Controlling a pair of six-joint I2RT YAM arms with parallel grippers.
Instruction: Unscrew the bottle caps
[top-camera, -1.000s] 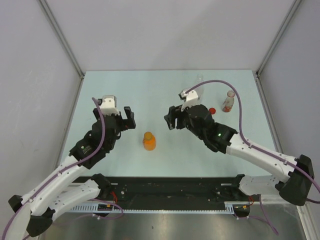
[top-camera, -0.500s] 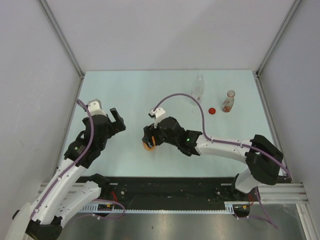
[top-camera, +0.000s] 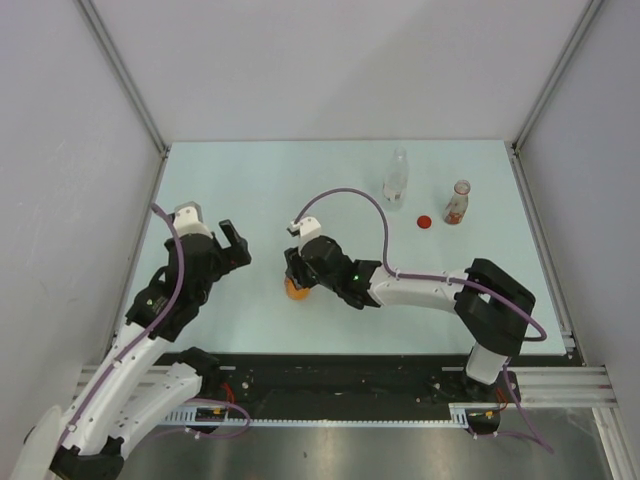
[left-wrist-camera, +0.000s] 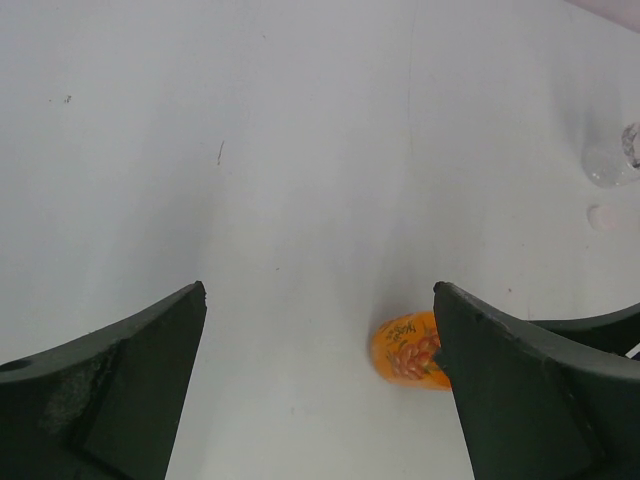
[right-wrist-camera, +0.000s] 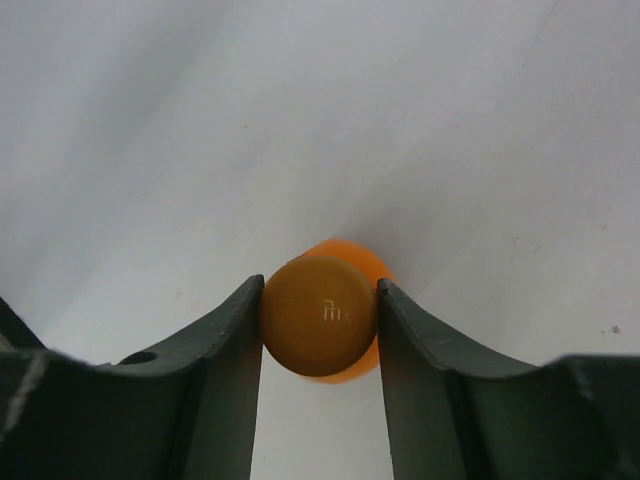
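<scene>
Right pincer (right-wrist-camera: 320, 300) grips the orange cap (right-wrist-camera: 318, 315) at mid-table (top-camera: 250, 180).
Its fingers press both sides of the cap on the upright orange bottle (left-wrist-camera: 405, 350). The left pincer (left-wrist-camera: 320, 290) hangs wide beside it. Well apart, towards the far edge, stand a clear bottle (top-camera: 397, 178), a red-necked bottle (top-camera: 458, 203) and a loose red cap (top-camera: 424, 221).

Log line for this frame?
right end effector: closed on orange cap | left end effector: open, empty | red cap: off, on table
</scene>
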